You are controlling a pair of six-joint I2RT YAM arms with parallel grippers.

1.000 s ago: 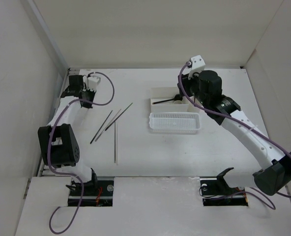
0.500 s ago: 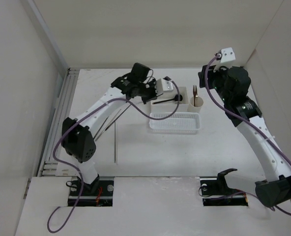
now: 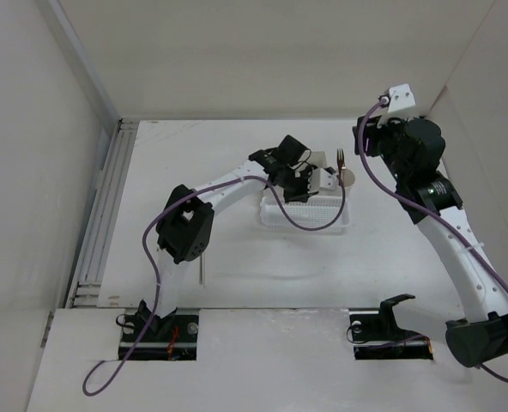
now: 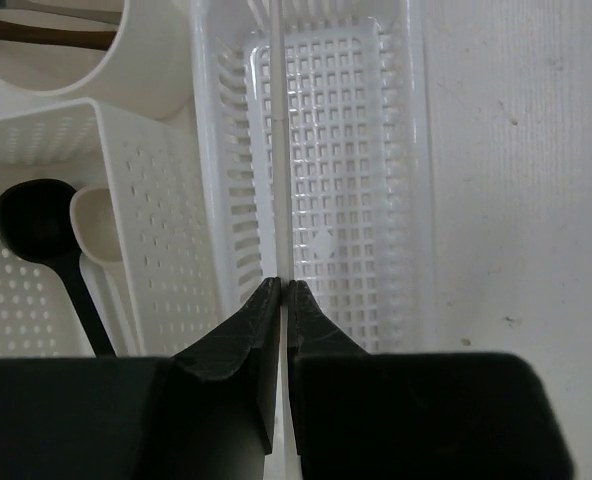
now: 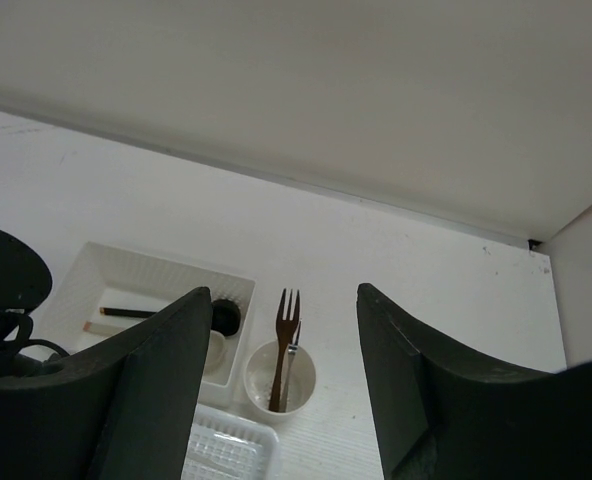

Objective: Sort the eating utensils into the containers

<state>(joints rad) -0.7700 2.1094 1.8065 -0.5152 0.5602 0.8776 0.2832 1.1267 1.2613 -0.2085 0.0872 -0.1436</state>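
My left jaws pinch a pale chopstick (image 4: 278, 140) over the long basket (image 4: 361, 170), its length lined up with the basket's. Right jaws are spread, farther off above the cup (image 5: 304, 388).

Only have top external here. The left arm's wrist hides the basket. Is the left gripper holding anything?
Observer: Yes. The left wrist view shows the left gripper shut on a thin pale chopstick, which runs lengthwise over the inside of the mesh basket.
Operator: What's in the square box? The arm covers it for me.
Observer: A black spoon and a beige spoon lie side by side in the square box.
Operator: Right gripper state?
Observer: The right wrist view shows the right gripper open, holding nothing.
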